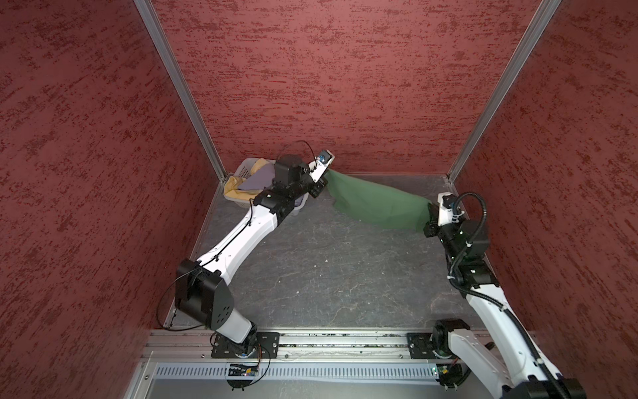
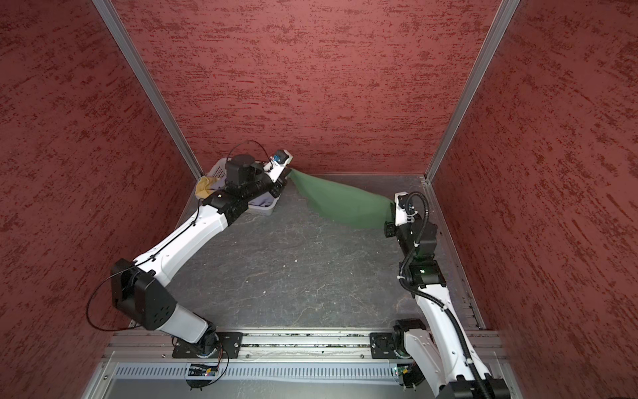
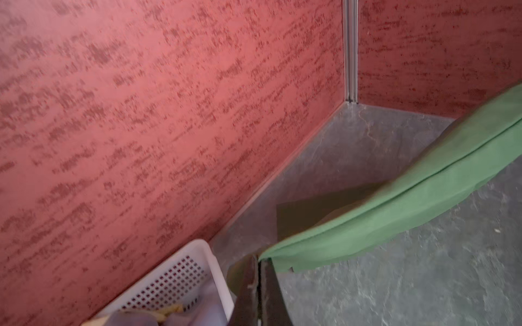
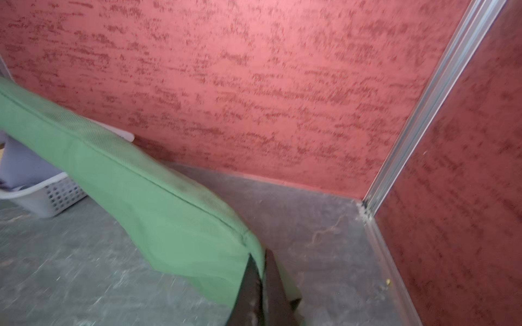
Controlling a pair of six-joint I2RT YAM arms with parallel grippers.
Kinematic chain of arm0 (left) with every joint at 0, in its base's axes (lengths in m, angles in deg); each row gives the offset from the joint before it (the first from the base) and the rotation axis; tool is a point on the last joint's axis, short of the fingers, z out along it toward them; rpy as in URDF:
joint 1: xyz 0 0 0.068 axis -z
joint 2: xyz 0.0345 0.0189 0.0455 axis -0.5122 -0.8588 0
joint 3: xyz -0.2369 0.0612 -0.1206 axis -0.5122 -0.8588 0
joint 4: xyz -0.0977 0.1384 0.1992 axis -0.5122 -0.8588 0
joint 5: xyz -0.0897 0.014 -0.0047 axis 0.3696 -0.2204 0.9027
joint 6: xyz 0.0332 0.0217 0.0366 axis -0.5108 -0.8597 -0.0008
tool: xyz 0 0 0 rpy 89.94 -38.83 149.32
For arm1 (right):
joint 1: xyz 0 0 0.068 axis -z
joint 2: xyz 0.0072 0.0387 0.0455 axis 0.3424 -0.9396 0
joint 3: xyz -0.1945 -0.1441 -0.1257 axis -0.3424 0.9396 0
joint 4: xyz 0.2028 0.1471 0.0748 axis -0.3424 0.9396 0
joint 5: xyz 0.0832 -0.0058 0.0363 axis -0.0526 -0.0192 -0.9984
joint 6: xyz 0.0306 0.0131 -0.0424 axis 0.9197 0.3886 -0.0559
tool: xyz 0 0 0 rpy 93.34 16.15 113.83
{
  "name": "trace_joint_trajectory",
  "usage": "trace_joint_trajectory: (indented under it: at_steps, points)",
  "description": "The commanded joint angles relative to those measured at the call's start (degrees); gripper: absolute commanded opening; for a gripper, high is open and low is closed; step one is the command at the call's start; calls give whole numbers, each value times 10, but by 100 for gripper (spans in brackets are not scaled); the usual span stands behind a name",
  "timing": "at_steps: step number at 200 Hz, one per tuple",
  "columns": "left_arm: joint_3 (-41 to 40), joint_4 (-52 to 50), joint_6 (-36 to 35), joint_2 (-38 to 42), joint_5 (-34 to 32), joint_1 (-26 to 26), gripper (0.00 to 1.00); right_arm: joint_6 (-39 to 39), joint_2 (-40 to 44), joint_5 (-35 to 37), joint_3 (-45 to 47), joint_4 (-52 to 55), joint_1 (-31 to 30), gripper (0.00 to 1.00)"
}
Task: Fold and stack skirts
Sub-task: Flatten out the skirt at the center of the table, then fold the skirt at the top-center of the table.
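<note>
Both ends pinched | left gripper [image 1: 324,178] clamped on green skirt [image 1: 376,203], right gripper [image 1: 429,216] on its opposite end | long axis strung between them above table [image 1: 328,276]

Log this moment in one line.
left gripper: shut on green skirt | right gripper: shut on green skirt | green skirt: spread between them | basket: lavender skirt, yellow skirt inside

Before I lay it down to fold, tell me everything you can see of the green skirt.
The green skirt is plain, thin, matte cloth with a stitched seam along its top edge. It hangs stretched between the shut left tool and shut right tool, each pinching one end, sagging in a curve over the grey table. Whether its lower edge touches the table is unclear.
</note>
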Motion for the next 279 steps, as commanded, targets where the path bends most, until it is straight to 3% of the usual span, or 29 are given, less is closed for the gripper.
trace_joint_trajectory:
  at_steps: [1, 35, 86, 126, 159, 193, 279]
  points:
    - [-69, 21, 37, 50, -72, 12, 0, 71, 30, -45, 12, 57, -22, 0]
    - [-148, -6, 97, 95, -138, 21, 0, 155, 54, -99, 29, 137, -56, 0]
    - [-159, -69, 121, 117, -229, 22, 0, 273, 45, -170, 40, 231, -84, 0]
    - [-166, -44, 109, 120, -205, 9, 0, 314, 43, -181, 56, 244, -97, 0]
    - [-122, -32, 98, 50, -174, 11, 0, 322, 5, -154, 56, 245, -97, 0]
    - [-62, -16, 84, -43, -173, 24, 0, 343, -43, -81, 57, 239, -97, 0]
    - [124, -41, 68, -210, -166, 38, 0, 356, -67, 86, 30, 218, -97, 0]
